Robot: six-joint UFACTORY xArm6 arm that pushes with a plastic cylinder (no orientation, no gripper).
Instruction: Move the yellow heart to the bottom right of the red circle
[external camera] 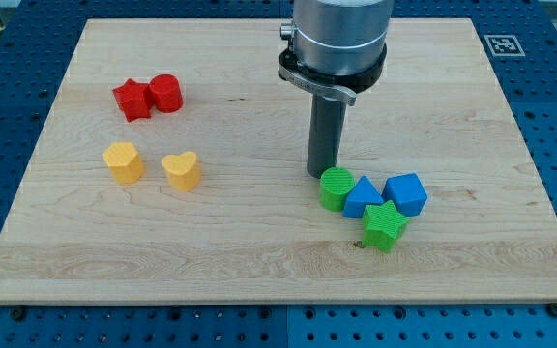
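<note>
The yellow heart lies at the board's left, below and slightly right of the red circle. The red circle touches a red star on its left. A second yellow block, roughly hexagonal, lies left of the heart. My tip rests on the board right of centre, far to the right of the yellow heart, just above and left of a green circle.
A cluster lies at the lower right: the green circle, a blue triangle, a blue cube and a green star. The wooden board lies on a blue perforated table. The arm's grey body hangs over the top centre.
</note>
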